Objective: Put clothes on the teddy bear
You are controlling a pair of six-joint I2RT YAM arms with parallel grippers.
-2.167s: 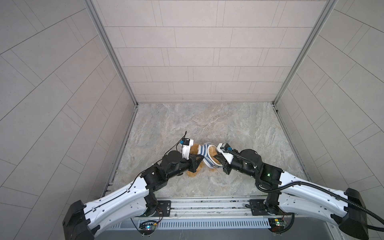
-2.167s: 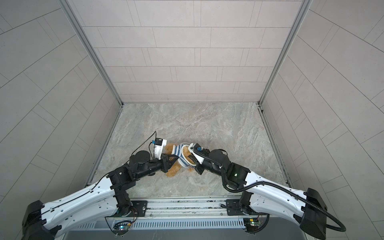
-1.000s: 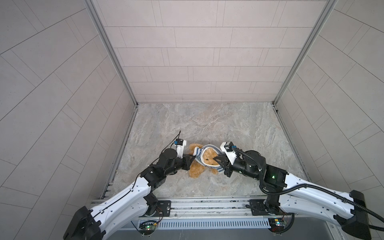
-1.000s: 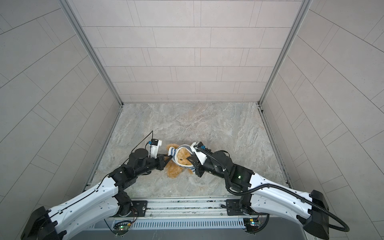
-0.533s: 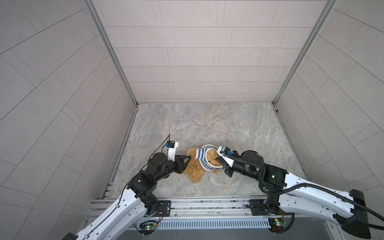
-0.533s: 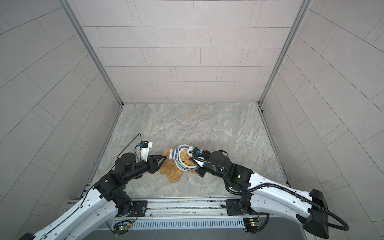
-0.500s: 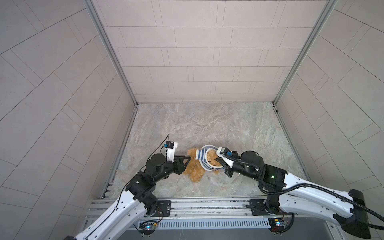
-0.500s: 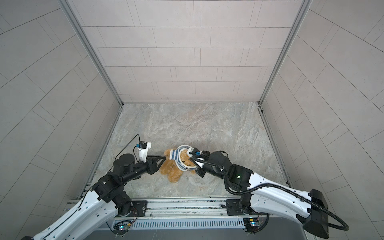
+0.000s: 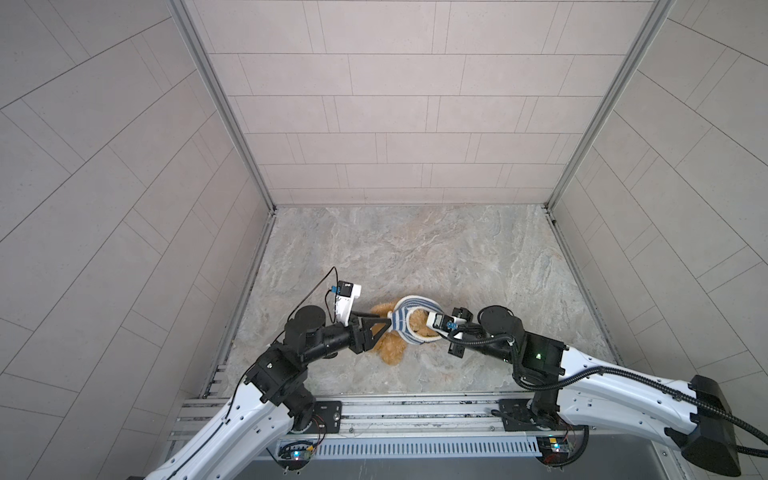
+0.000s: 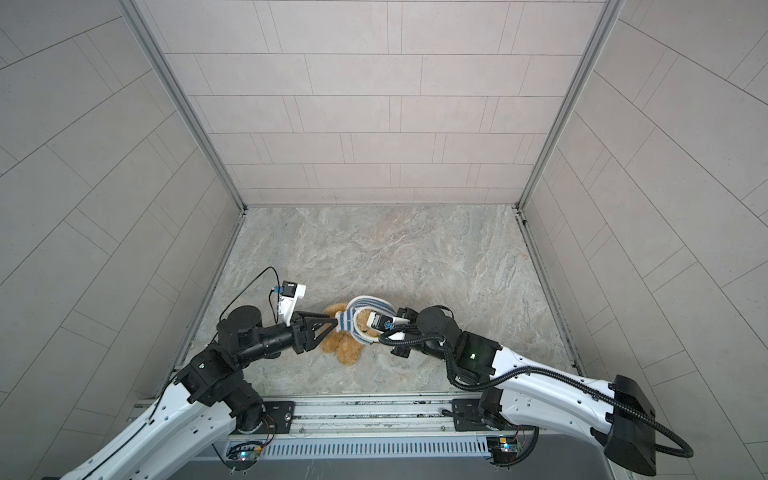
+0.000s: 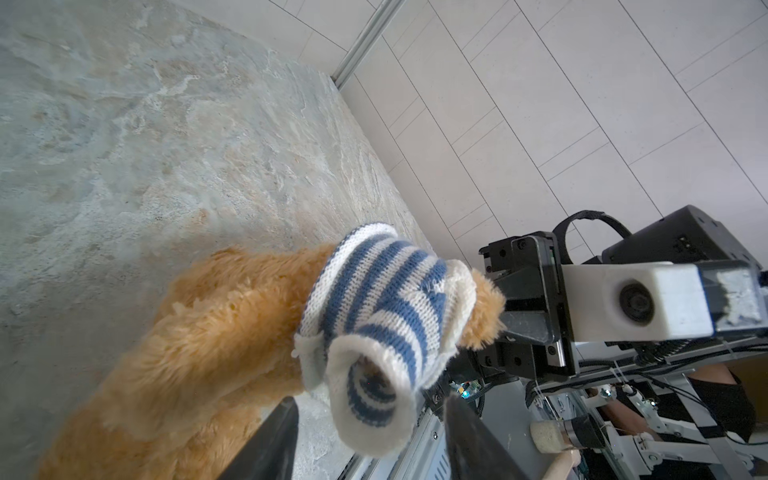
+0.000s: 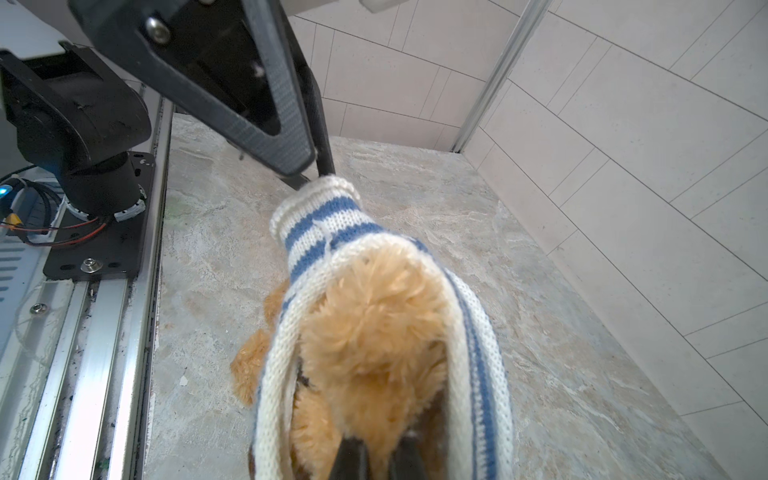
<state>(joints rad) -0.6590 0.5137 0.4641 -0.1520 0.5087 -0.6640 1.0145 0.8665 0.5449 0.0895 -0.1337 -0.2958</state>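
The teddy bear (image 9: 390,353) lies near six o'clock on the table (image 9: 415,249), with the striped sweater (image 9: 401,322) gathered round its head and shoulders. The right end effector (image 12: 376,459) is clenched on head fur. The left end effector (image 11: 371,405) is released, straddling the empty sleeve (image 12: 320,208). It should pinch only the cuff, then draw it toward nine o'clock while the right anchors the bear.

Counted one teddy bear (image 9: 390,351) and one striped sweater (image 9: 404,312). Robot arms were two: left arm (image 9: 249,419), right arm (image 9: 602,386). Grippers were two: left gripper (image 11: 370,401), right gripper (image 12: 378,442). Wrist cameras were two: left camera (image 9: 347,291), right camera (image 11: 631,308). Tabletop (image 9: 415,249) was one. Tiled walls numbered three: back wall (image 9: 395,124), left-side wall (image 9: 104,187), right-side wall (image 9: 685,187).
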